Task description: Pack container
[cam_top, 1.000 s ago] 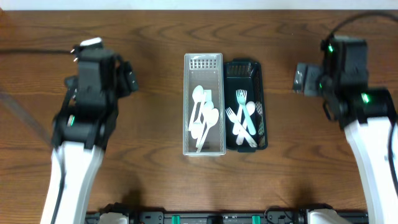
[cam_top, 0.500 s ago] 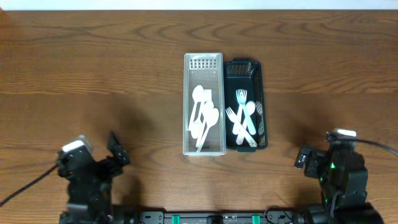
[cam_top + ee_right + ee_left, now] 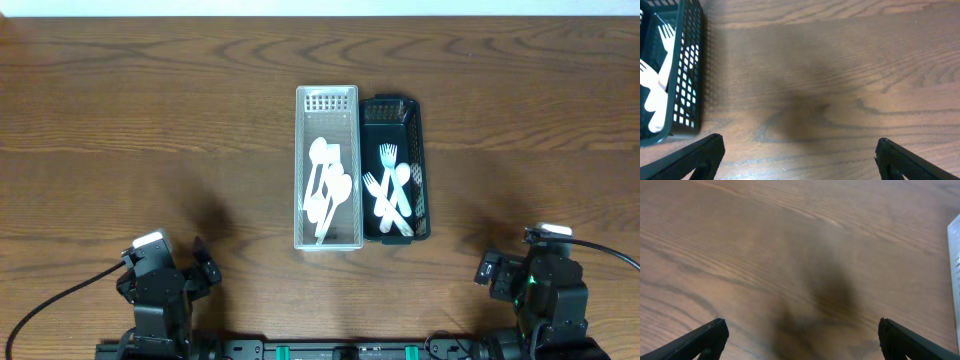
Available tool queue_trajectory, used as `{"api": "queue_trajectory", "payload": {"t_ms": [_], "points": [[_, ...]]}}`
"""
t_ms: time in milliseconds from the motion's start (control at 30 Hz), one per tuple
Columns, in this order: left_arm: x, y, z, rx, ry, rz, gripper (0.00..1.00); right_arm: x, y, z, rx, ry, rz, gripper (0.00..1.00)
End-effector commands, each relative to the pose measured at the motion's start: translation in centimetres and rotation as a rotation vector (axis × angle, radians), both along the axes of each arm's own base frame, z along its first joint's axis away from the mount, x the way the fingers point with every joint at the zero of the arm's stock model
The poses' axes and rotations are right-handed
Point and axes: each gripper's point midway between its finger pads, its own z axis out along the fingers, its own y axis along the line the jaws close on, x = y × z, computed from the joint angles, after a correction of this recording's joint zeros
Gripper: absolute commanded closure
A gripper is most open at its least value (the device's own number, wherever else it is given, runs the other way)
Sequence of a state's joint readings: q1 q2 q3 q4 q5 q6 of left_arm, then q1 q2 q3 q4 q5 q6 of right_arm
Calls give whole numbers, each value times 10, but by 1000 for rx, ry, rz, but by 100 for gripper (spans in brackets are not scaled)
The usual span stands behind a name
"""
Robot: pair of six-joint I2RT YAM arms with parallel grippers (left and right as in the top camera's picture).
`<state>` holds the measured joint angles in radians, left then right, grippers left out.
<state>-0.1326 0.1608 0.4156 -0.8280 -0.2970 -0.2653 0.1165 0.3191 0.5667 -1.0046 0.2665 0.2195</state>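
Note:
A clear plastic basket (image 3: 327,105) holding white spoons (image 3: 326,188) stands at the table's middle. Beside it on the right is a dark green basket (image 3: 389,108) holding white forks (image 3: 392,190); it also shows at the left edge of the right wrist view (image 3: 687,75). My left gripper (image 3: 800,332) is open and empty over bare wood at the front left. My right gripper (image 3: 799,150) is open and empty over bare wood at the front right. Both arms sit low at the table's front edge (image 3: 160,290) (image 3: 540,285).
The edge of the clear basket shows at the right of the left wrist view (image 3: 955,255). Brown wood table (image 3: 150,120) lies all around the baskets. A cable runs from each arm at the front corners.
Both arms have drawn back from beside the baskets to the table's front edge. The baskets and cutlery have not moved.

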Motion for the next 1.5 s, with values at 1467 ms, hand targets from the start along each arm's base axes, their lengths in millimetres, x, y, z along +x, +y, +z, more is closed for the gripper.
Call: {"api": "queue_trajectory", "payload": {"t_ms": [1467], "points": [[-1, 1, 2, -5, -4, 6, 2, 74, 47, 4, -36, -641, 303, 1]]}}
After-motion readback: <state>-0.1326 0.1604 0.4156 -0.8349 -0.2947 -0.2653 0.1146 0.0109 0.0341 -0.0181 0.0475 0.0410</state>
